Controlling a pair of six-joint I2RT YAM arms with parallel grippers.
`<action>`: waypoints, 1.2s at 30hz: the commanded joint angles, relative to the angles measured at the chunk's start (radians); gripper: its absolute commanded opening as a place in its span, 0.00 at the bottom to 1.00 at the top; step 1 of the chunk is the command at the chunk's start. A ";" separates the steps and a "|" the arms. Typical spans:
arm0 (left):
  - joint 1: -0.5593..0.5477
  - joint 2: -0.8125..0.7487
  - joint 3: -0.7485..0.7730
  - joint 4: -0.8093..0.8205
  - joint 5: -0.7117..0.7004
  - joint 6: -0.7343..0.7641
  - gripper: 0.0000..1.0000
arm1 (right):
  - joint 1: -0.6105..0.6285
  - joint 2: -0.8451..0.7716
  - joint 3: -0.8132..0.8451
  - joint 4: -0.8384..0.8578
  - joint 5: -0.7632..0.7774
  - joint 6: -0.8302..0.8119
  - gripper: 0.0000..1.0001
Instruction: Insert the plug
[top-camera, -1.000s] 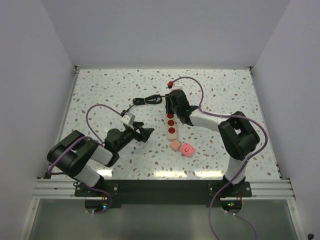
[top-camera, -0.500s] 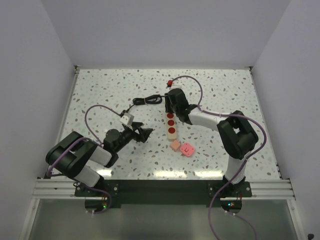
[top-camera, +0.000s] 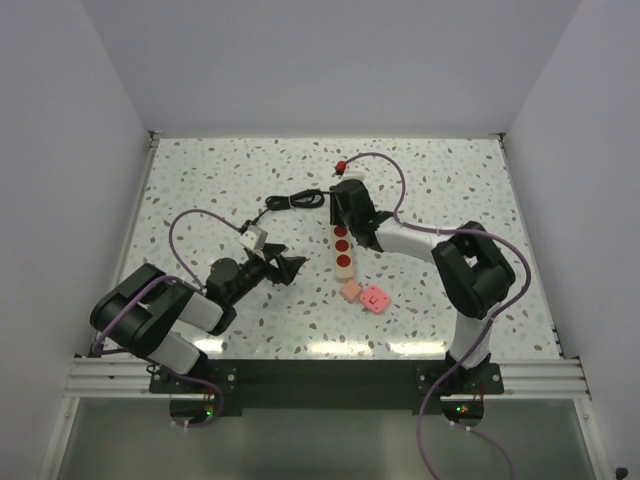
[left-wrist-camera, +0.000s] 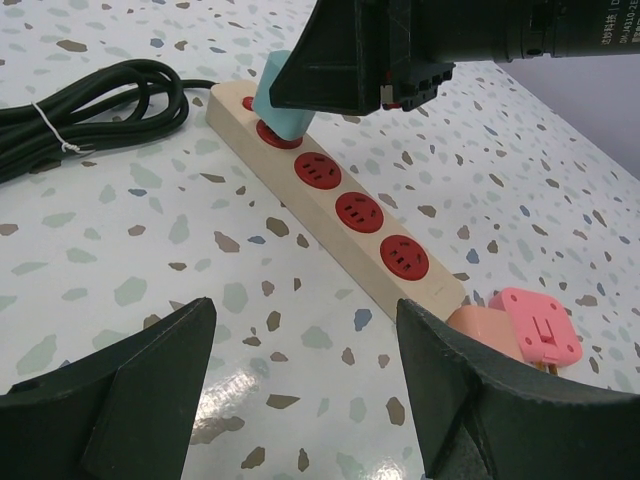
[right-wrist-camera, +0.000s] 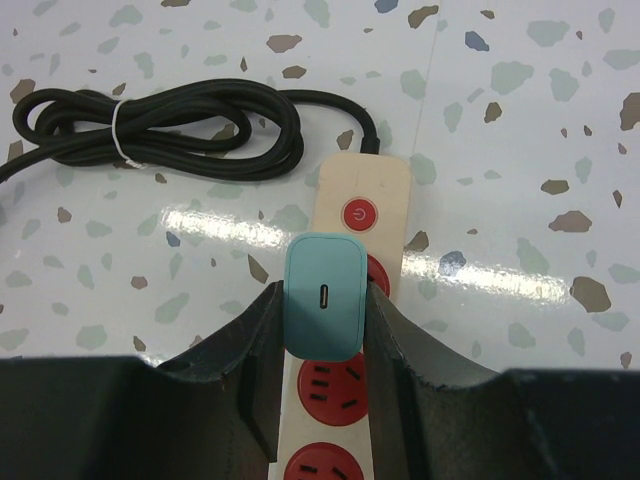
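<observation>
Right wrist view: we clench our right gripper (right-wrist-camera: 322, 335) on the teal plug (right-wrist-camera: 323, 298), upright on the first red socket (left-wrist-camera: 270, 137) of the power strip (right-wrist-camera: 390, 188) so its pins drive straight down; our left gripper (left-wrist-camera: 300, 400) hangs spread wide, empty, clear of the work

Right pincer (right-wrist-camera: 322, 300) reaches forward, clamped tight; left pincer (left-wrist-camera: 300, 380) hangs low, spread wide.
</observation>
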 joint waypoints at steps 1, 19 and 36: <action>0.008 -0.027 -0.011 0.083 0.006 0.004 0.78 | -0.016 0.146 -0.071 -0.242 0.035 -0.006 0.00; 0.012 -0.018 -0.018 0.113 0.040 -0.016 0.78 | 0.024 0.136 -0.115 -0.254 0.069 0.004 0.00; 0.017 -0.024 -0.031 0.139 0.071 -0.037 0.78 | 0.029 0.135 -0.163 -0.268 -0.047 0.003 0.00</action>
